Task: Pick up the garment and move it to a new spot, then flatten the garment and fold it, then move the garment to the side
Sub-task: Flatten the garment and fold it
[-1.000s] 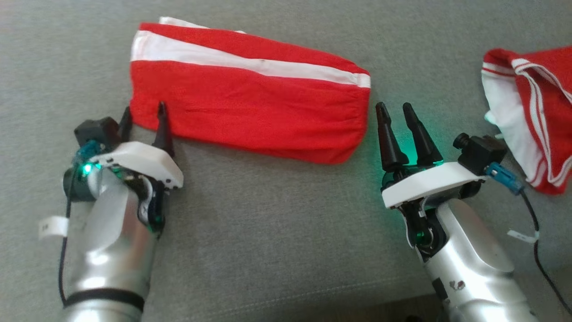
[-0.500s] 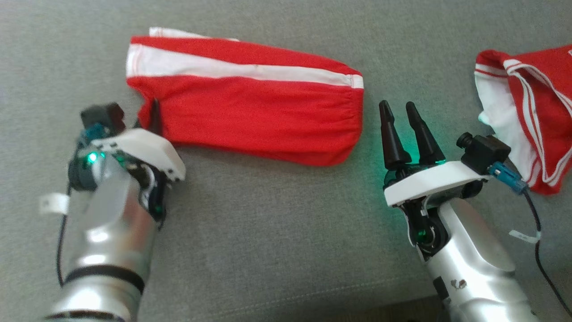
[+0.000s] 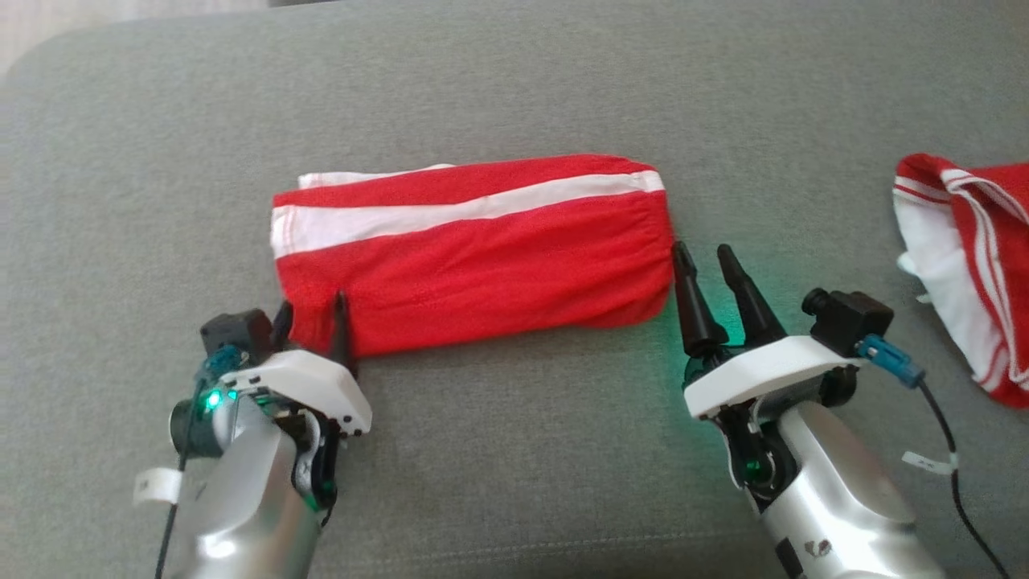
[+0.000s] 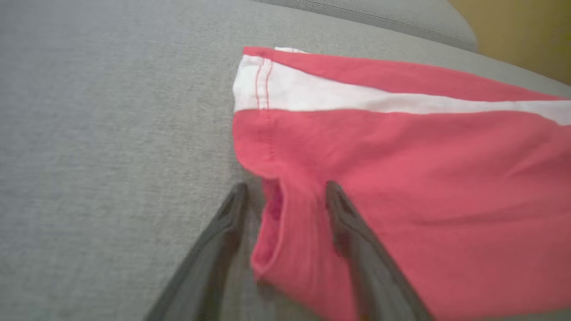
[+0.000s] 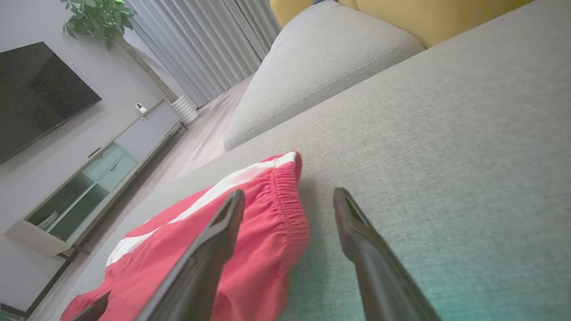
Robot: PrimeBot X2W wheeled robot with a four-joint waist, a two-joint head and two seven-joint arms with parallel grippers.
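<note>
Folded red-and-white garment (image 3: 474, 249), seemingly flat

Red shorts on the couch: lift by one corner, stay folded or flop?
Probably floppy: the shorts are thin cloth, puckering between the open fingers of the left tool. Likely light; one-corner lift may unfold the layers. Pushed, they'd probably bunch on the woven couch, not slide.

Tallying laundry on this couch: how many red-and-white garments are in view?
2. The folded garment lies flat at the middle of the cushion; the crumpled garment sits at the head view's right edge, partly cut off, so more could lie beyond it.
</note>
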